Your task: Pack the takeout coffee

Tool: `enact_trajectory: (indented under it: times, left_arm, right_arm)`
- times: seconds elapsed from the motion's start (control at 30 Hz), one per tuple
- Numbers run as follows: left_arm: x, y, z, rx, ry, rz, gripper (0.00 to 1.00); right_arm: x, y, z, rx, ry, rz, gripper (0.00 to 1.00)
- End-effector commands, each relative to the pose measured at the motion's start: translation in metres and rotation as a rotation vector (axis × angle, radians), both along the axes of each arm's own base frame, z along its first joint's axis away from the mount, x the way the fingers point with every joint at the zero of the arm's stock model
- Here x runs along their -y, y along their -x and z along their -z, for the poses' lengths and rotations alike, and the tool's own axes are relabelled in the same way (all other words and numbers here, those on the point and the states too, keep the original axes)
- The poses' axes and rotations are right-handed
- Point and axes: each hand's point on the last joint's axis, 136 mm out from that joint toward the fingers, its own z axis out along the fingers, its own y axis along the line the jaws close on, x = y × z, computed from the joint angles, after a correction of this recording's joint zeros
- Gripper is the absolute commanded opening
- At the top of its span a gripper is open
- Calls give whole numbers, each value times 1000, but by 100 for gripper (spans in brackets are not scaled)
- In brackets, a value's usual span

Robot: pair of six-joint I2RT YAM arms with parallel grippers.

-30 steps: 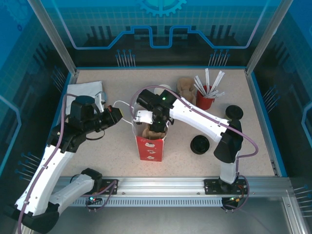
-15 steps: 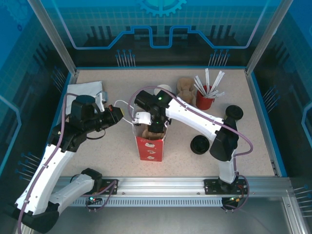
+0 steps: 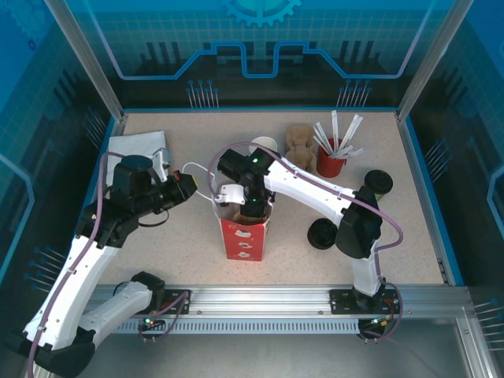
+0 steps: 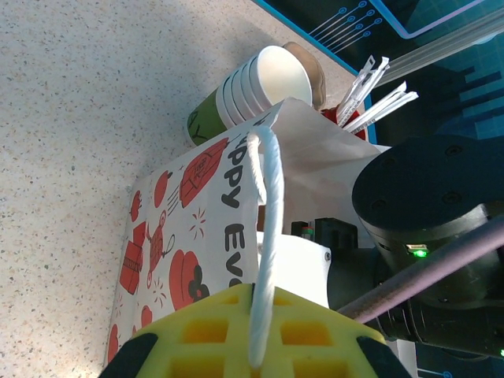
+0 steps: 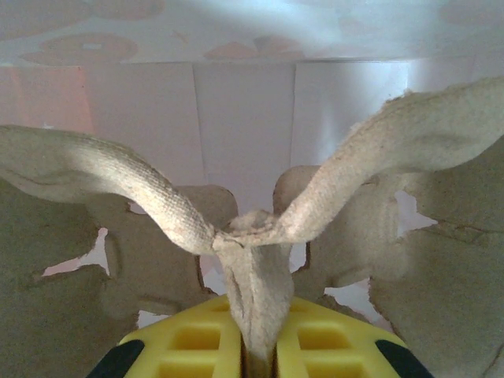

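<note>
Bag (image 3: 242, 236) stands upright mid-counter (image 3: 181, 244), mouth open.

Left claw (image 4: 252, 342): closed tight on the bag's white handle (image 4: 266, 236), with the cord pinched between the yellow pads (image 4: 213, 331). In the top view it sits at 10 o'clock of the bag, just beside the rim, and the handle loop is drawn out toward it.

Right claw (image 5: 256, 346): closed on the middle fin of a pulp carrier (image 5: 157, 205), the fin squeezed flat between the pads. The carrier is inside the bag, with the bag's white inner wall right behind it. In the top view the right wrist reaches into the bag mouth from 1 o'clock.

Coffee (image 3: 321, 234): on the counter at 2 o'clock of the bag, well apart, toward the counter's right edge, standing free of both claws. From above the black lid shows, with a bit of the green wall below it.

Others, taken from the bag:
- lids (image 3: 378, 181) at 3 o'clock, near the bag but apart
- cup stack (image 4: 260, 83) at 12 o'clock, cream rims, green wall
- spare pulp (image 3: 299, 140) just beside the cup stack, on its 3 o'clock side
- red cup (image 3: 331, 165) at 1 o'clock, white sticks (image 3: 335, 130) fanning out of it
- flat white pile (image 3: 138, 146) at 10 o'clock, far-left corner, beyond the left claw
</note>
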Motion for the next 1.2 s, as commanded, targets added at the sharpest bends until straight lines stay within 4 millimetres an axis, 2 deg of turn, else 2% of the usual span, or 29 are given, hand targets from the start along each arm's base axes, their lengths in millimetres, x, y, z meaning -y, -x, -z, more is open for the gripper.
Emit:
enact_trajectory:
  times: [0.0,0.47,0.73,1.17]
  left_arm:
    - [4,0,-4,15,12,19,0]
    - [4,-3,-2,7,3,12,0]
    - [-3,-1,-3,10,-21,-14,0]
    - [-4,2,1,-1,-22,-13,0]
  right_arm:
    - [7,5,10,-54,33,-8,15]
    - [5,6,29,-100,52,-14,15]
    - [14,7,39,-117,86,-22,15]
    - [14,5,57,-138,96,-19,16]
